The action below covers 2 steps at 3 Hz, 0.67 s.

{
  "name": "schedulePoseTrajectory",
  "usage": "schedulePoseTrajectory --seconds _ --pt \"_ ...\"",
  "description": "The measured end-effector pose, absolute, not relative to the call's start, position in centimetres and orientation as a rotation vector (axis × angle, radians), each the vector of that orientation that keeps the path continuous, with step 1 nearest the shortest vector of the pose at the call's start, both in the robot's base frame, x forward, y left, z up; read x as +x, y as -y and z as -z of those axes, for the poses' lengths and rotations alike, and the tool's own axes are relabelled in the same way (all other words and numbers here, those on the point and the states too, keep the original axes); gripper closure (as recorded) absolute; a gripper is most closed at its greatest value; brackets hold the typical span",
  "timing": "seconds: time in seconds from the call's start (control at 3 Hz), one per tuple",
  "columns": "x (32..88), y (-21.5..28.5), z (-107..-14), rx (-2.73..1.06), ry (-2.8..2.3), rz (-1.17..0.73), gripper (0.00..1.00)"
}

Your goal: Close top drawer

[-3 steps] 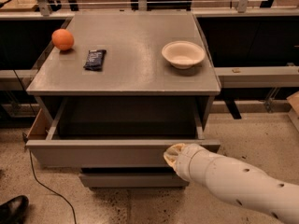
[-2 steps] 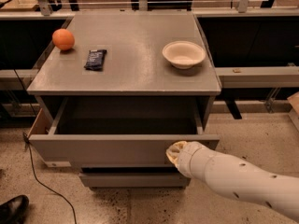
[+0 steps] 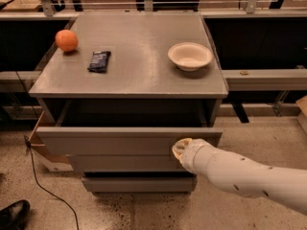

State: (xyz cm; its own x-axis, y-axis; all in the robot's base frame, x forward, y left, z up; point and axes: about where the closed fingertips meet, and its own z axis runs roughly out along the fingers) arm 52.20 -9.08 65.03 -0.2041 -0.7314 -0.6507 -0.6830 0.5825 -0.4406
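Observation:
The top drawer (image 3: 110, 142) is a wide matte-grey drawer with a plain flat front. It stands partly pulled out of the grey cabinet (image 3: 129, 85), with its dark inside showing under the tabletop. My gripper (image 3: 179, 149) is at the end of the white arm coming in from the lower right. It rests against the drawer front, right of its middle.
On the cabinet top lie an orange (image 3: 66, 40), a dark snack packet (image 3: 99, 61) and a white bowl (image 3: 190, 56). Two narrower drawer fronts (image 3: 139, 181) sit below. A cable (image 3: 43, 186) runs on the floor at left, and a black shoe (image 3: 12, 214) shows at lower left.
The top drawer has slid inward toward the cabinet, and my gripper has moved in with it against the front.

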Motion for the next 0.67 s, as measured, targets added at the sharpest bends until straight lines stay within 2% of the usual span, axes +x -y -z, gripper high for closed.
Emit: schedulePoseTrajectory --seconds 0.67 --pt "57.5 8.9 -64.7 -1.091 -1.881 0.104 1.00"
